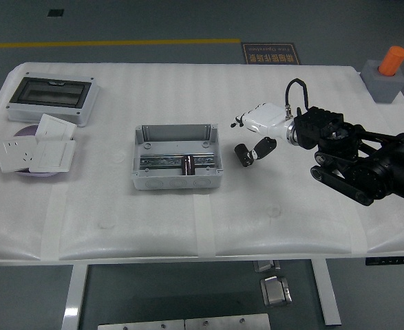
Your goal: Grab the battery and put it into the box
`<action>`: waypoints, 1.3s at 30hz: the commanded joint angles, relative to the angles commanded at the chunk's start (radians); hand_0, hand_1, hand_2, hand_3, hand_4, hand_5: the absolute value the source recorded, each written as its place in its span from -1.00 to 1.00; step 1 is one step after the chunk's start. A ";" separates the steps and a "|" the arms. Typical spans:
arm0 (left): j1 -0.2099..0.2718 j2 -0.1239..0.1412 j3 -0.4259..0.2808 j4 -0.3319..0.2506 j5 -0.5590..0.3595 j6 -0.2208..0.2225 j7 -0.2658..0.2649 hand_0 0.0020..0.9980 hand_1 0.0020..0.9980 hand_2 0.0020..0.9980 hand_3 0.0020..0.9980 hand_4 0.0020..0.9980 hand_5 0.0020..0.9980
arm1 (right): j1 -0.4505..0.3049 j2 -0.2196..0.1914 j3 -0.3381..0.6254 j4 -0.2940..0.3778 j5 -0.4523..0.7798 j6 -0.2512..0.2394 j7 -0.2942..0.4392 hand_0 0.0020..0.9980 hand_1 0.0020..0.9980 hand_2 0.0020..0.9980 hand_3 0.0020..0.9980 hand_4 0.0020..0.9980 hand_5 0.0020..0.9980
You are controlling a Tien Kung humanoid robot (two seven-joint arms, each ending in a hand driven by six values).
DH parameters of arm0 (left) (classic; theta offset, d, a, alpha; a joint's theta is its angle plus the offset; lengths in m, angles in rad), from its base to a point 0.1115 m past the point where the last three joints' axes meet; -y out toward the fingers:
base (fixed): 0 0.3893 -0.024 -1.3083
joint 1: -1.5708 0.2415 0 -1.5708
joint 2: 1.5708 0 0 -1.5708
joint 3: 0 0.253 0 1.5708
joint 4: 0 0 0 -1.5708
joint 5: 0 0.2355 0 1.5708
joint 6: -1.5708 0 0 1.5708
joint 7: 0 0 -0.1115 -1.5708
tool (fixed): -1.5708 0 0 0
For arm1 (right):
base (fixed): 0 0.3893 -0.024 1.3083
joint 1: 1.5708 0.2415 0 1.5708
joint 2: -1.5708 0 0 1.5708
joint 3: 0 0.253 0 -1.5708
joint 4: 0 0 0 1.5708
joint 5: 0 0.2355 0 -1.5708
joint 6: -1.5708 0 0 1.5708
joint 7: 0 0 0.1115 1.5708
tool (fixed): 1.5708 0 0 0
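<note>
Battery (pixel 242 155), a dark cylinder, lies on the white bench (pixel 291 206) just right of the grey box (pixel 177 158), which already holds another dark cylinder. Right robot hand (pixel 255 134) hangs over it, fingers spread, thumb beside it, nothing pinched. Advice: close squarely across the cylinder to prevent rolling. Forearm reaches in from the right, wrist level.

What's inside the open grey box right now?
Inside the open grey plastic box, a metal rail runs across the floor, with one dark cylindrical battery lying across it. The near wall hides the floor strip behind it.
</note>
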 joint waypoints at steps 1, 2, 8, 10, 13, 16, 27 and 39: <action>0.000 0.000 0.000 0.000 0.001 0.000 0.000 0.25 0.27 -0.05 0.05 -0.04 -0.68 | -0.003 0.001 0.005 -0.003 -0.007 0.007 0.003 0.64 0.51 0.60 0.71 0.56 -0.32; 0.000 0.000 0.000 0.000 0.000 0.000 0.000 0.25 0.27 -0.05 0.05 -0.04 -0.68 | -0.005 0.002 0.009 -0.006 -0.012 0.013 0.005 0.64 0.51 0.60 0.71 0.56 -0.32; -0.001 0.001 0.005 0.000 -0.003 0.001 -0.004 0.25 0.27 -0.05 0.05 -0.04 -0.68 | -0.022 0.008 0.027 -0.028 -0.033 0.033 0.014 0.64 0.51 0.60 0.71 0.55 -0.34; -0.001 0.001 0.011 0.000 -0.008 0.002 -0.006 0.25 0.27 -0.05 0.05 -0.04 -0.68 | -0.027 0.010 0.030 -0.033 -0.034 0.035 0.015 0.64 0.51 0.60 0.71 0.55 -0.34; -0.003 0.001 0.020 0.000 -0.016 0.003 -0.010 0.25 0.27 -0.05 0.05 -0.01 -0.70 | -0.035 0.014 0.036 -0.038 -0.038 0.039 0.017 0.64 0.51 0.60 0.70 0.55 -0.34; -0.004 0.001 0.025 0.000 -0.019 0.003 -0.012 0.25 0.27 -0.05 0.05 -0.01 -0.70 | -0.043 0.017 0.041 -0.040 -0.042 0.045 0.020 0.64 0.51 0.60 0.70 0.55 -0.34; -0.005 0.000 0.026 0.000 -0.016 0.006 -0.017 0.25 0.27 -0.05 0.05 -0.01 -0.71 | -0.063 0.029 0.044 -0.054 -0.034 0.033 0.018 0.63 0.50 0.59 0.70 0.54 -0.33; -0.004 0.000 0.038 0.000 -0.023 0.006 -0.022 0.25 0.26 -0.06 0.05 -0.02 -0.71 | -0.075 0.040 0.042 -0.081 -0.009 -0.001 0.006 0.60 0.47 0.45 0.55 0.29 -0.45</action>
